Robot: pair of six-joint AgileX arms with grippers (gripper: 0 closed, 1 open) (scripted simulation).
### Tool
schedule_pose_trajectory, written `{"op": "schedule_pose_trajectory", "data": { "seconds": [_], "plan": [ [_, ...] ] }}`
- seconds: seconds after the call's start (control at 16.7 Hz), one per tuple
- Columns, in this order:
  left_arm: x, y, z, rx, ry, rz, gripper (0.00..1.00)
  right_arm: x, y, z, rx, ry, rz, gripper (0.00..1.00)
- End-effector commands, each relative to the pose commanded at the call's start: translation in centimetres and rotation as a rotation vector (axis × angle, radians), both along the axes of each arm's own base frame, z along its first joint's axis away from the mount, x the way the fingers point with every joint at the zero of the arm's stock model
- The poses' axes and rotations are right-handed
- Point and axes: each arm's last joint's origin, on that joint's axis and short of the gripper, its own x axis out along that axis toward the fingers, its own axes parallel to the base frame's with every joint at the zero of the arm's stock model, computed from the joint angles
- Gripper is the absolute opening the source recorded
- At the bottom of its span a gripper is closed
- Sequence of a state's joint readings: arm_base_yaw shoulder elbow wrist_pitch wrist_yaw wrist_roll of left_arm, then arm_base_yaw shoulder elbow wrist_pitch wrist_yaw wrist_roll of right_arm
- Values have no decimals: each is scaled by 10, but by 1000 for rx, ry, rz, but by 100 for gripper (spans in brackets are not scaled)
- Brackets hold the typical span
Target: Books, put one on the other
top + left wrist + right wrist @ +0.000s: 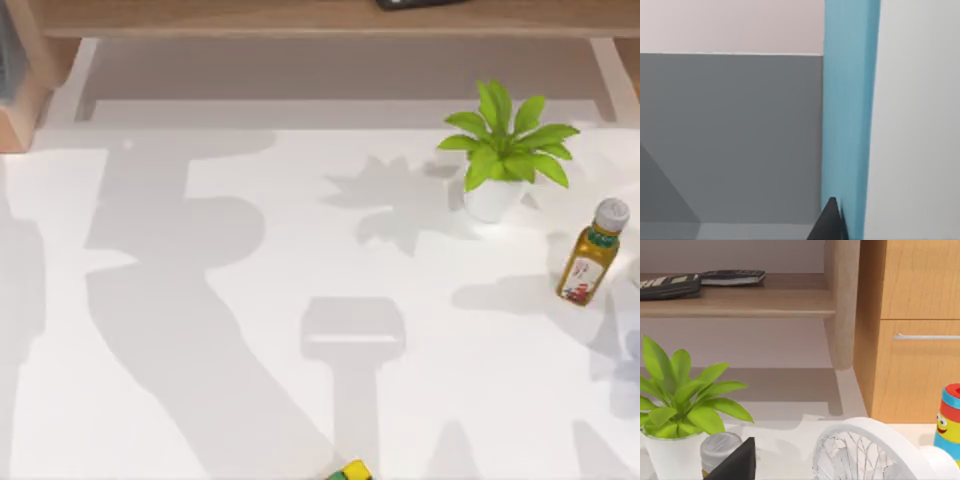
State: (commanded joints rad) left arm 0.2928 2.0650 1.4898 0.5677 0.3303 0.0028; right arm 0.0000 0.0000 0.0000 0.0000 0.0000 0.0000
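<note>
Table: white top [250,300], mostly bare in the top view, with big soft arm shadows lying across the left half and the middle.

Plant: a leafy green one in a white pot [503,150], sitting around 2 o'clock on the table. Our right wrist view has it too [682,405], close up.

Bottle: yellowish oil bottle with a grey cap [591,255], at roughly 3 o'clock, just past the plant toward the right edge and apart from it. From the right wrist its grey cap [720,447] sits right by the pot.

Toy thing: a small green and yellow object [350,471] poking in at 6 o'clock, cut by the bottom edge, so we can't say what it is.

Books: honestly we can't pick out any book on the table from above. The left wrist view has a tall blue slab [849,120] standing upright against a grey surface, but we can't tell if that's a book.

Left pincer: just a dark tip [829,222] beside that blue slab; can't tell how its fingers are set.

Right pincer: one dark finger corner [737,462] near the bottle cap; can't tell either.

Background from the right wrist: wooden shelf [740,302] with a keyboard-like thing [670,286], a drawer cabinet [920,330], a white fan [865,450], and a colourful smiley toy [949,420].
</note>
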Motion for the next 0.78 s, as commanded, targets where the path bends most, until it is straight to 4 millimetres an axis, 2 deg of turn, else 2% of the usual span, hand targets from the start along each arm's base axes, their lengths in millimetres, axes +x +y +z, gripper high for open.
{"op": "schedule_pose_trajectory", "data": {
  "seconds": [0.42,0.78],
  "plan": [
    [-9,2,16,49,-26,10,0,0,0,0,0,0,0,100],
    [-10,0,10,0,0,0,0,0,0,0,0,0,0,100]
  ]
}}
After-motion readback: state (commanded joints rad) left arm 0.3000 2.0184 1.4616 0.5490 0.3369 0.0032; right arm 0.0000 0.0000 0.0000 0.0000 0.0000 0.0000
